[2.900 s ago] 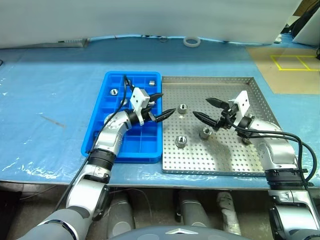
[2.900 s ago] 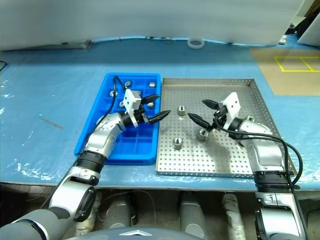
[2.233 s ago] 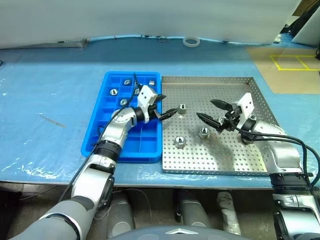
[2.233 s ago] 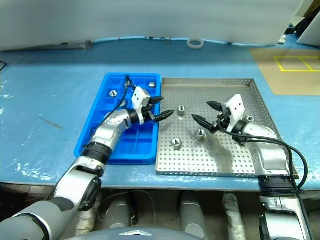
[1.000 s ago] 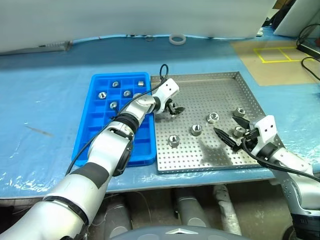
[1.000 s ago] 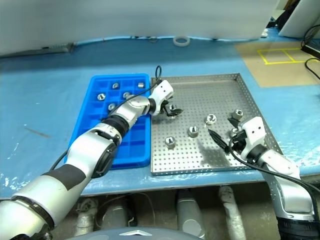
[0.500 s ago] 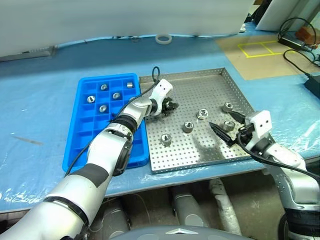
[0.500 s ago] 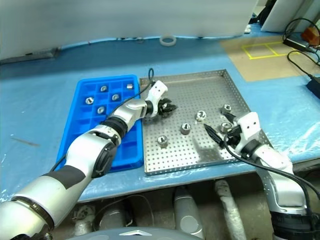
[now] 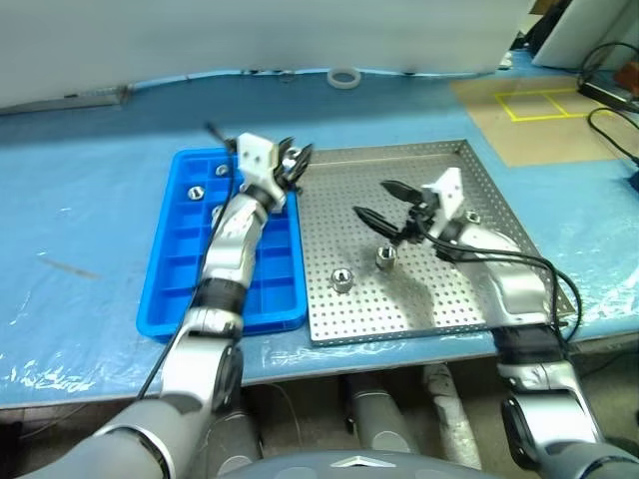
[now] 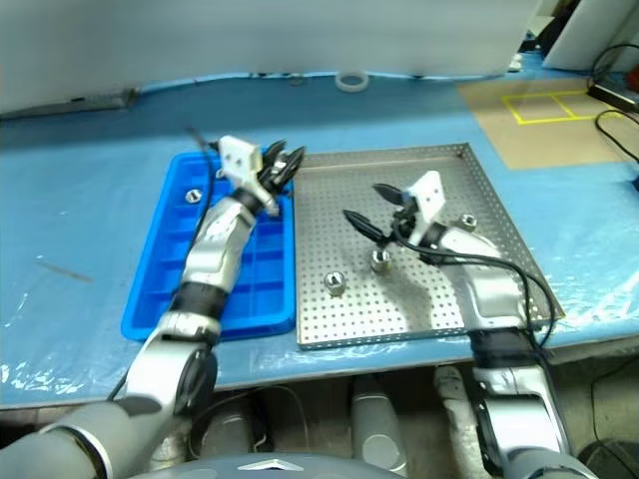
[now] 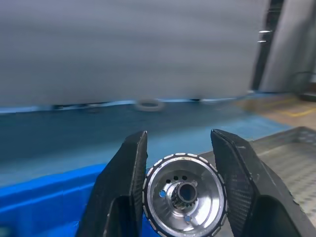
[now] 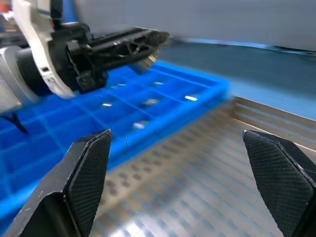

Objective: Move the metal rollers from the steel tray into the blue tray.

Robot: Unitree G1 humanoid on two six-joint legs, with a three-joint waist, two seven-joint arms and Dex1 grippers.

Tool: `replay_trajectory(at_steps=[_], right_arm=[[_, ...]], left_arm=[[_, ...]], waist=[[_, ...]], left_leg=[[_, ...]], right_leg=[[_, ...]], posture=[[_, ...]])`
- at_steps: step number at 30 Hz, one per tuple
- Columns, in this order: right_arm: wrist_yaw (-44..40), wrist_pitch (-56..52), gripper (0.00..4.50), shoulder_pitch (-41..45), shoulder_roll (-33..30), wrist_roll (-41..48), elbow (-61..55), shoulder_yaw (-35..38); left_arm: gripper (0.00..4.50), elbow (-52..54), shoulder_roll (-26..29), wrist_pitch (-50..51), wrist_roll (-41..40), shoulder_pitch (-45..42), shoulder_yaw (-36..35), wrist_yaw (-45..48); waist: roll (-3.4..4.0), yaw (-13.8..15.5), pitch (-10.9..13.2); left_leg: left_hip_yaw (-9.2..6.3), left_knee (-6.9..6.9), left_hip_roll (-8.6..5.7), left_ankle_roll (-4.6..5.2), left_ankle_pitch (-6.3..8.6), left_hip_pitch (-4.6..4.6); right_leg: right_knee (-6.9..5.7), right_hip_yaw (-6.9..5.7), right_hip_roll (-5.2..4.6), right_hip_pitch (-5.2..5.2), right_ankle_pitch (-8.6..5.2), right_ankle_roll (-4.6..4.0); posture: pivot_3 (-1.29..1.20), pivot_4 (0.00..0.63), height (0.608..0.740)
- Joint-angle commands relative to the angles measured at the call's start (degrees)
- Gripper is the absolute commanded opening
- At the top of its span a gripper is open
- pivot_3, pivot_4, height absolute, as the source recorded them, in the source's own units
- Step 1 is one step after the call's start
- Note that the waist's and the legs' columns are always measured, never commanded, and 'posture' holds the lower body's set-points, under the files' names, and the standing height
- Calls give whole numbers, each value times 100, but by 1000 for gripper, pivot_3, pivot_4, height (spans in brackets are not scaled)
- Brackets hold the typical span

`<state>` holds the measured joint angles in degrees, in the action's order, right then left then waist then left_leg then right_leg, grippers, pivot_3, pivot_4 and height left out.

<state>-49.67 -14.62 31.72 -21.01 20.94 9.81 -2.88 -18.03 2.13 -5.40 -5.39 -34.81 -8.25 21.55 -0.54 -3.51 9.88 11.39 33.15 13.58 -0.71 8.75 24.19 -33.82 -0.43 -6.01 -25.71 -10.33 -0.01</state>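
My left gripper [image 9: 292, 160] is shut on a metal roller [image 11: 183, 192] and holds it in the air over the far right corner of the blue tray [image 9: 180, 289]. A few rollers lie in that tray's far compartments, one of them [image 9: 195, 190] near its left side. The steel tray [image 9: 469, 309] lies just right of it, with two rollers [image 9: 341, 280] [image 9: 385, 257] near its middle and a third [image 10: 467, 222] towards its right edge. My right gripper [image 9: 371, 200] hangs open and empty above the steel tray's middle, pointing towards the left gripper.
Both trays rest on a table covered in blue film [image 9: 80, 239]. A white tape ring [image 9: 344, 76] lies at the table's far edge. On the table's far right part are a brown board with yellow lines [image 9: 539, 105] and dark cables [image 9: 609, 85].
The left gripper has lifted the roller off the steel tray and carried it left and up to the blue tray's far corner. The open right gripper swung from the tray's right side to its middle.
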Motion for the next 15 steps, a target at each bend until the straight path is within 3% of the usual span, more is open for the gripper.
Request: replay_trajectory(at_steps=[1, 3, 7, 15], right_arm=[[-557, 217, 4500, 507, 156, -55, 496, -242], [-822, 190, 4500, 744, 262, 7, 756, -290], [-1156, 314, 4500, 975, 445, -78, 1235, -383], [-1341, 491, 4500, 1026, 673, -173, 1478, -425]], left_arm=[[1682, 1398, 77, 257, 120, 500, 23, -524], [1682, 1973, 108, 501, 184, 881, 18, -798], [1682, 2680, 235, 905, 352, 1540, 100, -1083], [1682, 2938, 471, 1453, 277, 2216, 137, -1129]], waist=[[2, 298, 1], [3, 598, 1], [4, 919, 2], [4, 970, 2]], left_leg=[[0, 0, 3, -3, -2, -3], [2, -2, 5, -9, -5, -5], [6, -2, 1, -15, -1, -16], [-12, -11, -4, -60, -7, -35]], right_leg=[[-4, -1, 1, 0, 0, -1], [-6, -2, 0, 3, -1, -3], [-3, -3, -18, 24, -4, -6], [-12, -4, -12, 38, -3, -4]], posture=[[14, 150, 740], [71, 150, 740], [131, 150, 740], [139, 150, 740]])
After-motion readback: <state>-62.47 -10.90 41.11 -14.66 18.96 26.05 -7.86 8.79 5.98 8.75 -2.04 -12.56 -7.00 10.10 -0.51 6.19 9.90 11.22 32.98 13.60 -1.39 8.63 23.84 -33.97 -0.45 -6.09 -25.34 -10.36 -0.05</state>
